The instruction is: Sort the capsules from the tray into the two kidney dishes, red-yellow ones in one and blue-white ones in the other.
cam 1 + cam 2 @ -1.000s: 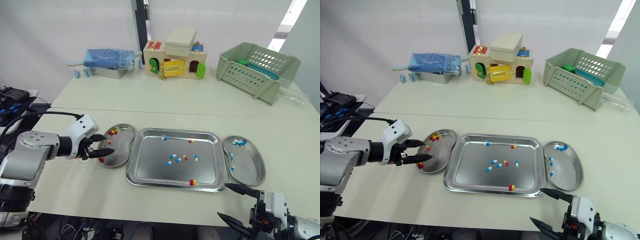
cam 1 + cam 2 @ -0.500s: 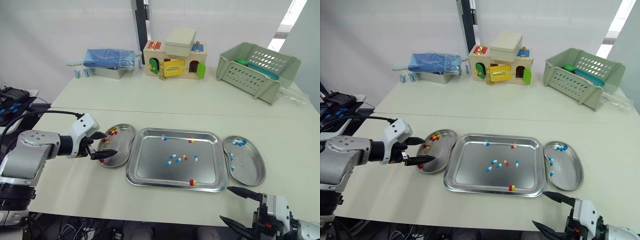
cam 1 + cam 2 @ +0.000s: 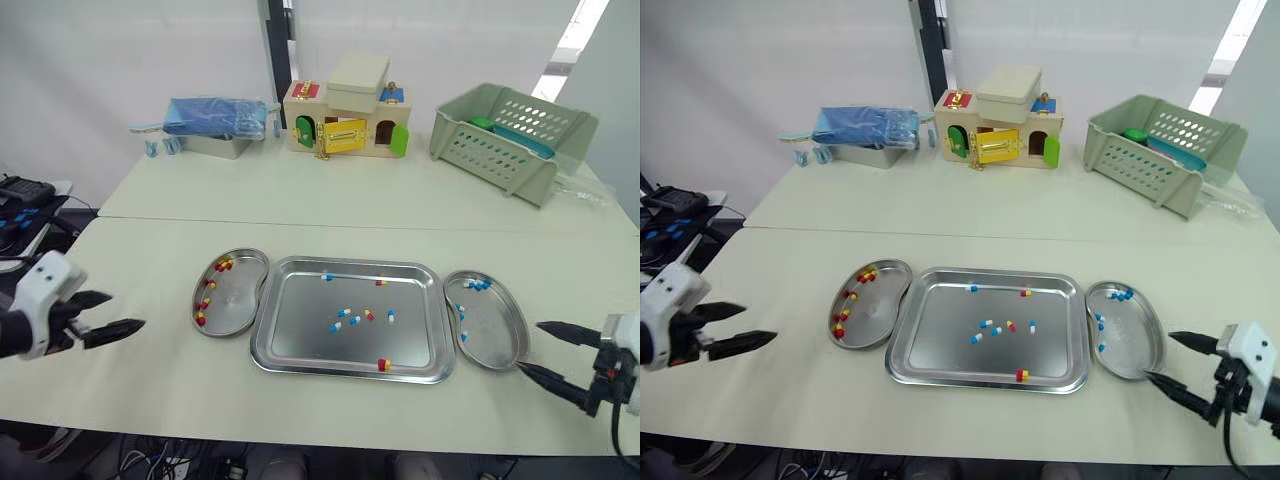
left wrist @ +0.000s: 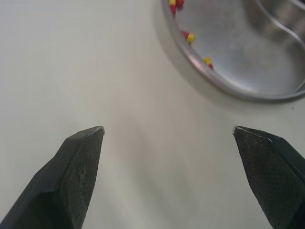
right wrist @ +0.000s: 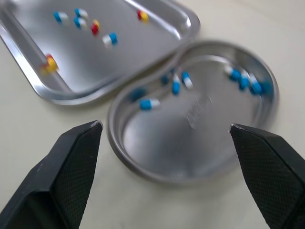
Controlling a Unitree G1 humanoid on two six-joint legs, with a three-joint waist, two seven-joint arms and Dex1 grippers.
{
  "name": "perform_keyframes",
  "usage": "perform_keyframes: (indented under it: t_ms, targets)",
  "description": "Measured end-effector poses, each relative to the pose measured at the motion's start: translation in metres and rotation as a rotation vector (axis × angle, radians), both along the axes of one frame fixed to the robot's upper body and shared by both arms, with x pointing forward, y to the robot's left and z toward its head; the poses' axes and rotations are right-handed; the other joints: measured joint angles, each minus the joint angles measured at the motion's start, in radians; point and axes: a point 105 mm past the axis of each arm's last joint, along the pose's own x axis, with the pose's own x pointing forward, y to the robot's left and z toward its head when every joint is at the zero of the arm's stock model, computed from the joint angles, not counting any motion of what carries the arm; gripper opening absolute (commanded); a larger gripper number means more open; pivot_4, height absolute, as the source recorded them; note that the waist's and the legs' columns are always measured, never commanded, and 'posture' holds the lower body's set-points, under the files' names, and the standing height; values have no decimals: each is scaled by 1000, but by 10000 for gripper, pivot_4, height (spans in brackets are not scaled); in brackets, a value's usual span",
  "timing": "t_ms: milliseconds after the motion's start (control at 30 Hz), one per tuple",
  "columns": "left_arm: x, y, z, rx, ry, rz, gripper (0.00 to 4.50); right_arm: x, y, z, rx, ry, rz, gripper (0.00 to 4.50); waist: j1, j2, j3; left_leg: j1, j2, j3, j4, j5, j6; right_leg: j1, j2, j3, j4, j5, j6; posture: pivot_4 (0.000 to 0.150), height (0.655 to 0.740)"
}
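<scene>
Left eye view: tray (image 3: 300,340) midway between both grippers. Red-yellow dish (image 3: 238,298) ahead of spread, empty left gripper (image 3: 127,310); blue-white dish (image 3: 495,325) just before spread, empty right gripper (image 3: 528,346). Reach past dish, pinch one loose capsule (image 3: 345,313) squarely.

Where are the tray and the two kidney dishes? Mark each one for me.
tray (image 3: 295,335): left eye view, bare floor in its left half.
red-yellow kidney dish (image 3: 240,295): left eye view, bare floor near its middle.
blue-white kidney dish (image 3: 495,325): left eye view, bare floor near its middle.
</scene>
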Motion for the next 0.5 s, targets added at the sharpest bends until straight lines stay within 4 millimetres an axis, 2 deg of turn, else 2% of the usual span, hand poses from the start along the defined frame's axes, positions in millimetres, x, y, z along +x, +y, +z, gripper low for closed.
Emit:
perform_keyframes:
  t_ms: [133, 233, 500]
  targets:
    - [-16, 17, -4, 15, -5, 60, 44805, 19, -20, 9, -17, -23, -56, 45000, -1, 0, 0, 0, 0, 1, 0, 0, 0, 0, 0, 1, 0, 0, 0, 1500, 7400]
    - [-22, 21, -10, 12, -10, 87, 44805, 29, -34, 14, -47, -3, -95, 45000, 0, 0, 0, -1, 0, 1, 0, 0, 0, -2, 0, 1, 0, 0, 0, 1500, 7400]
    - [-27, 18, -19, 5, -4, 94, 44805, 34, -45, 4, -71, 57, -122, 45000, 3, 0, 0, -2, 0, 2, 0, 0, 0, -3, -1, 1, 0, 0, 0, 1500, 7400]
